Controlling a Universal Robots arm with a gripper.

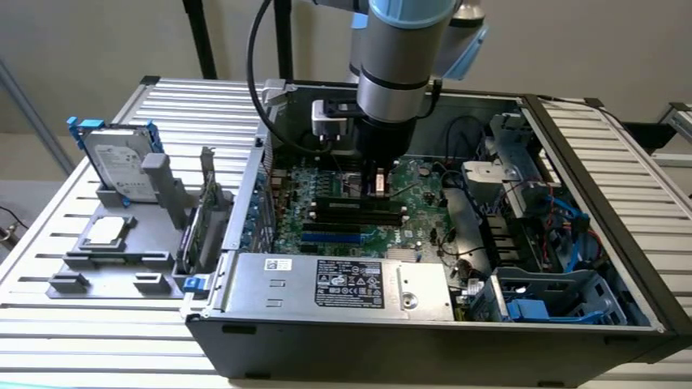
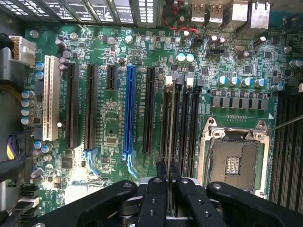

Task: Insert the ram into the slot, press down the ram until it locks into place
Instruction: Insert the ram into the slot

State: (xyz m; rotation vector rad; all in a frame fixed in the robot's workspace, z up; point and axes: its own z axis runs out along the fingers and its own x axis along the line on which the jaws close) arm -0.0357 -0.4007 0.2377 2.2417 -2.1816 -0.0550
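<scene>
My gripper [image 2: 168, 176] is shut on the ram [image 2: 171, 123], which I see edge-on in the wrist view as a thin strip between the two black fingers [image 2: 160, 182]. The ram lies lengthwise along the slot [image 2: 166, 124], one of several parallel black memory sockets with pale end clips [image 2: 169, 80]. I cannot tell whether its lower edge sits inside the socket. In the exterior view the gripper [image 1: 378, 185] reaches down into the open computer case, right over the black slots [image 1: 352, 209] on the green motherboard [image 1: 424, 185].
A long blue slot [image 2: 129, 109], black expansion slots [image 2: 90, 106] and a white one [image 2: 51, 104] flank the memory sockets; the open CPU socket [image 2: 234, 161] is on the other side. The power supply [image 1: 335, 284], cables [image 1: 476, 235] and blue drive cage [image 1: 557, 301] crowd the case. A hard drive [image 1: 113, 162] stands outside.
</scene>
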